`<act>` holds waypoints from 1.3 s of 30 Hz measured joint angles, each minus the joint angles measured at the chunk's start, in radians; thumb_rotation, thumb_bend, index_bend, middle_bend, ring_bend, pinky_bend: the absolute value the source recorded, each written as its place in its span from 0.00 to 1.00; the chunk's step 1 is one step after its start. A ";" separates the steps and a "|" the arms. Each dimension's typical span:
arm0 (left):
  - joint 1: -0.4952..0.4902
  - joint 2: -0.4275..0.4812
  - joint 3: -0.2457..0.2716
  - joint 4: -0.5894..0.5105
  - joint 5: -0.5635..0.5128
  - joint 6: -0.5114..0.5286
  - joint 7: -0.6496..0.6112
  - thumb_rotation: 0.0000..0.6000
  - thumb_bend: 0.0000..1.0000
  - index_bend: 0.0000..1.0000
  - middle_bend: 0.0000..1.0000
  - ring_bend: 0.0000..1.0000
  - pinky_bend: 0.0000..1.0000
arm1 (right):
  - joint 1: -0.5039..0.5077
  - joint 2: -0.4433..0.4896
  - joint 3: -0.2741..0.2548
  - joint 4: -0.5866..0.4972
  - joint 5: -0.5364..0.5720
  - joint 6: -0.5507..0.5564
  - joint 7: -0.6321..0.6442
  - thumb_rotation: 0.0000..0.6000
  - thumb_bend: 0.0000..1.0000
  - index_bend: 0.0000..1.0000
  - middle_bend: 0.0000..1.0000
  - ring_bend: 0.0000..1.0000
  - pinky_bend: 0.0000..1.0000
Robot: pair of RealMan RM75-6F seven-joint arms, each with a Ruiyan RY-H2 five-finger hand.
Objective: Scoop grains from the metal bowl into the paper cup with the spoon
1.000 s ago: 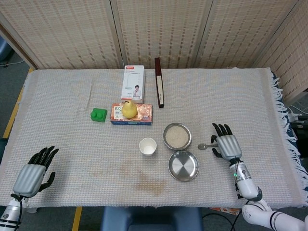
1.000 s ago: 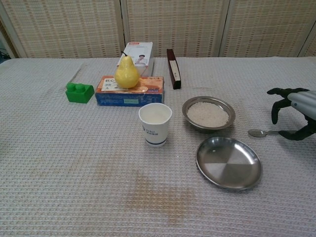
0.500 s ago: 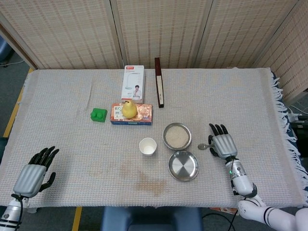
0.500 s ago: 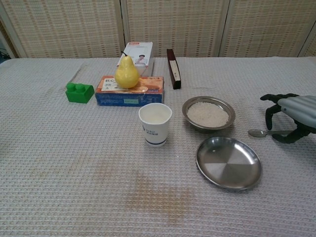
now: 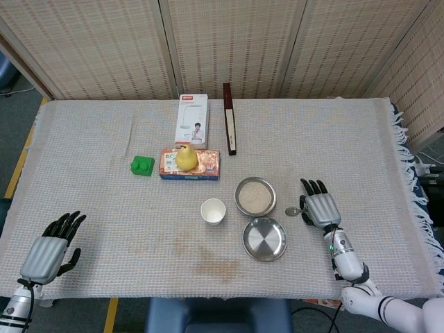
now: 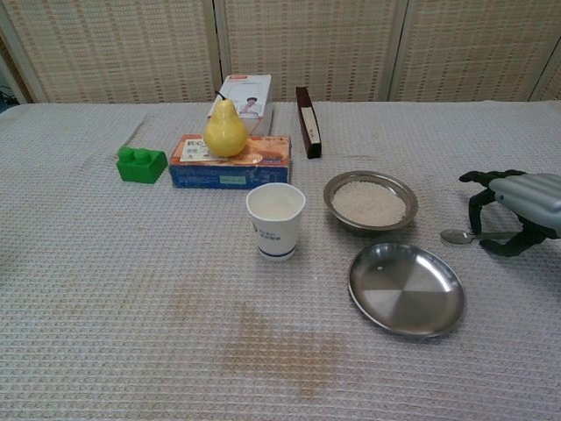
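Chest view shows the worktop [image 6: 105,289] covered in a pale grey waffle-weave cloth with a faint brownish stain near the front. A white paper cup [image 6: 276,220] stands upright near the middle. Just right of it sits a shallow round metal bowl [image 6: 370,200] filled with pale, fine grains [image 6: 368,202], and nearer the front lies an empty, shiny metal plate [image 6: 407,288] with a flat bottom. To the right of the bowl a small metal spoon [image 6: 459,235] lies flat on the cloth, its rounded end pointing left. The right hand [image 6: 515,210], grey-backed with black fingers [image 6: 478,206], arches over the spoon's handle, fingers curled downward and slightly apart; I cannot tell whether they touch it. In the head view the left hand [image 5: 50,246] hovers at the near left corner, fingers spread, holding nothing. Farther back, a smooth yellow pear [image 6: 224,130] sits on a flat orange and blue box [image 6: 230,161], beside a knobbed green block [image 6: 141,164].
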 measured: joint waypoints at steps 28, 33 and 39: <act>0.001 0.005 0.005 -0.005 0.009 0.006 -0.006 1.00 0.50 0.00 0.00 0.00 0.16 | 0.010 0.052 0.017 -0.073 0.011 0.047 -0.068 1.00 0.37 0.64 0.03 0.00 0.00; 0.001 0.009 0.008 -0.009 0.015 0.009 -0.011 1.00 0.50 0.00 0.00 0.00 0.15 | 0.032 0.089 0.044 -0.153 0.023 0.068 -0.160 1.00 0.37 0.64 0.03 0.00 0.00; 0.004 0.011 0.012 -0.009 0.024 0.015 -0.019 1.00 0.50 0.00 0.00 0.00 0.15 | 0.083 0.116 0.082 -0.251 0.064 0.081 -0.344 1.00 0.37 0.64 0.03 0.00 0.00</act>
